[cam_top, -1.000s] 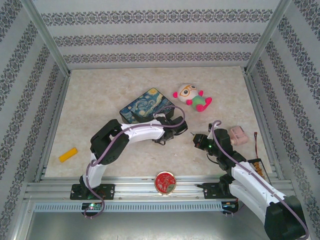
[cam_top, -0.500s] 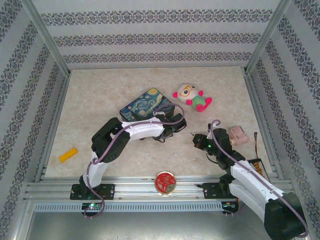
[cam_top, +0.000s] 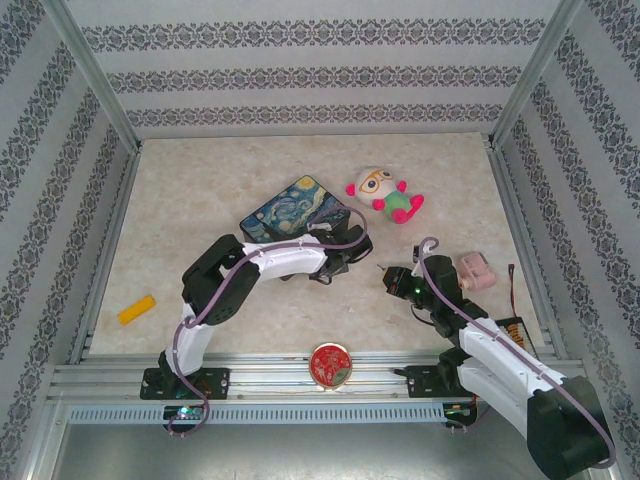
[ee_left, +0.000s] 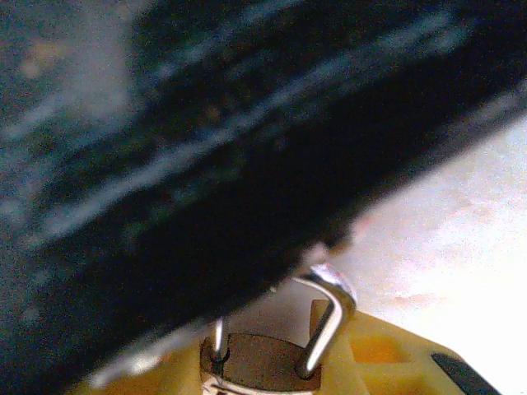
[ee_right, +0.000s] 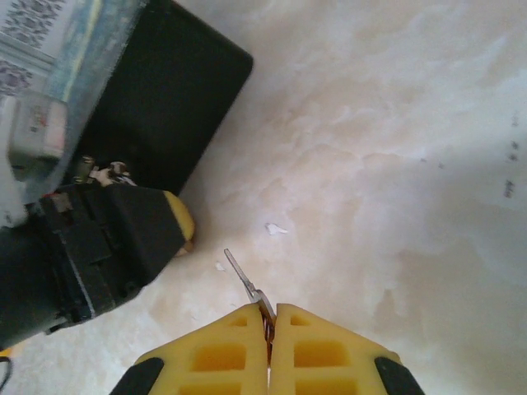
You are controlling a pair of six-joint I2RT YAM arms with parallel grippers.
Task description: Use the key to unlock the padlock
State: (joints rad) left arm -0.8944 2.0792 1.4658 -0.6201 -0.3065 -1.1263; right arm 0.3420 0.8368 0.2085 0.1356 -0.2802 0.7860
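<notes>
A touch farther from the arm bases is where the left gripper [cam_top: 335, 263] has shifted over the last second, its jaws drawing in. The right gripper [cam_top: 389, 276] has edged slightly toward it. In the left wrist view, the padlock [ee_left: 259, 366] sits between the yellow pads [ee_left: 387, 358], shackle up, just beside the dark tin box [cam_top: 293, 212]. The pads stand close on both sides, but I cannot tell whether they press on it. The right gripper is closed on the key [ee_right: 244, 278], whose blade points at the left gripper above the worktop [cam_top: 200, 200].
</notes>
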